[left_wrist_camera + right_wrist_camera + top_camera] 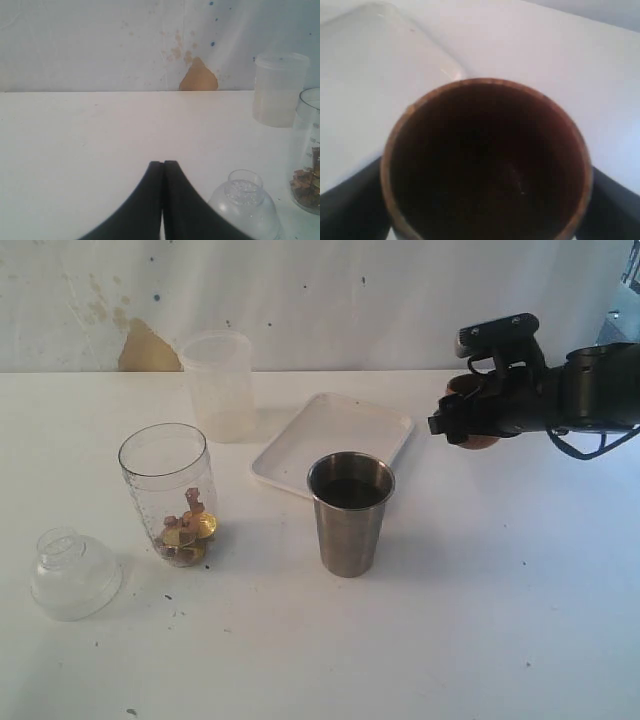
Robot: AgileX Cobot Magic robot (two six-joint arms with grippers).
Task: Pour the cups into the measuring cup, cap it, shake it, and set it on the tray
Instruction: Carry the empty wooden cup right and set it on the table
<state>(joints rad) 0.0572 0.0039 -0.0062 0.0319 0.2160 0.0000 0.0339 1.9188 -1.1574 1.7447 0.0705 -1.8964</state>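
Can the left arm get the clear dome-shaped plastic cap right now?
Probably yes: the clear domed plastic cap sits close beside the left gripper, with nothing between them. Its jaws are shut, so they must open first.

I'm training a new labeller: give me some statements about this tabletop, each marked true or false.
1. The measuring cup holds golden and brown pieces. True.
2. The domed cap sits on the measuring cup. False: it lies on the table beside it.
3. The right gripper has its fingers either side of the wooden cup. True.
4. The steel tumbler stands on the tray. False: it stands on the table, off the tray.
5. The left gripper is open. False: its fingers are shut, empty.
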